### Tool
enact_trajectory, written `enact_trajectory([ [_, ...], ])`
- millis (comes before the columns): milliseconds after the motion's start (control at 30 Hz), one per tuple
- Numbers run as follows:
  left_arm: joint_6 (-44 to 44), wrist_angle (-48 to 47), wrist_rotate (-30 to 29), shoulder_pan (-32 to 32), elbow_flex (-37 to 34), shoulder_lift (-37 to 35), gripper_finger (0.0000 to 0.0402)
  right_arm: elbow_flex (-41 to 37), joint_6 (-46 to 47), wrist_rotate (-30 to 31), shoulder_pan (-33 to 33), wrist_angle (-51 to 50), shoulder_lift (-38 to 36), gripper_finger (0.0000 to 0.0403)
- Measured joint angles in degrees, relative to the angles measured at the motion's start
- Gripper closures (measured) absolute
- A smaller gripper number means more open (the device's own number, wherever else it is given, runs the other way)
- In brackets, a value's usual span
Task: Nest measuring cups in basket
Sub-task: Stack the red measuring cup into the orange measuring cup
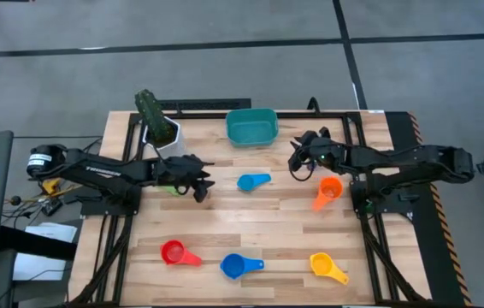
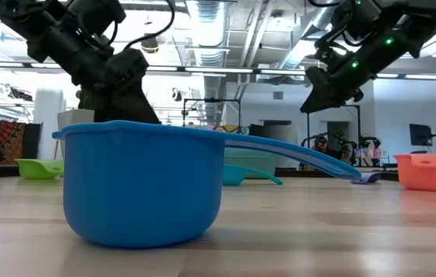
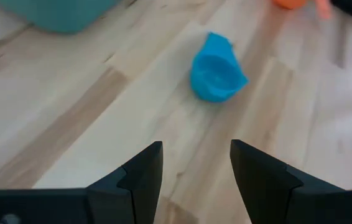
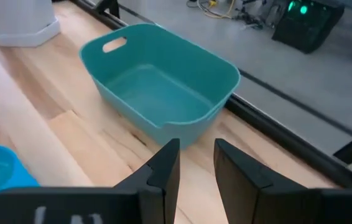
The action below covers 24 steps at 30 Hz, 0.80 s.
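**Basket empty, every cup out on the table**

From above, the teal basket [image 1: 251, 127] sits at the far edge of the table with nothing in it. Five cups lie scattered on the boards: a light blue cup [image 1: 251, 181] in the middle, an orange cup [image 1: 328, 190] to its right, and along the near edge a red cup [image 1: 176, 253], a darker blue cup [image 1: 238, 266] and a yellow cup [image 1: 325, 266]. A green cup [image 1: 170, 189] shows only as a sliver beneath the left arm. I'd say the nesting has not begun; all of it is left to do. The left gripper [image 1: 199, 184] hangs left of the light blue cup, the right gripper [image 1: 298, 158] between basket and orange cup.

At table height, the darker blue cup [image 2: 142, 185] fills the foreground, and both arms hang clear of the wood.

Through the left wrist camera, the fingers [image 3: 142, 180] stand parted with bare table between them; the light blue cup [image 3: 216, 67] lies well ahead, untouched.

Through the right wrist camera, the fingers [image 4: 165, 165] stand with a narrow gap, gripping nothing, pointed at the empty basket [image 4: 158, 78].
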Motion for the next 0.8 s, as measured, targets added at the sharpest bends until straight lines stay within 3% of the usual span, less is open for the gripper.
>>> enact_trajectory([
  [267,5.66,6.97,-0.87,-5.37,0.0,0.0,0.0223,0.0,12.95,-5.02,4.41,-9.42,-4.39,0.0281],
  [467,8.15,8.77,-2.49,-6.69,0.0,0.0,0.0223,0.0,25.0,-12.14,9.39,-20.9,-8.87,0.0284],
  [800,8.69,19.08,-4.34,-6.67,0.0,1.26,0.0223,1.25,38.84,-11.99,14.76,-38.05,-10.91,0.0284],
])
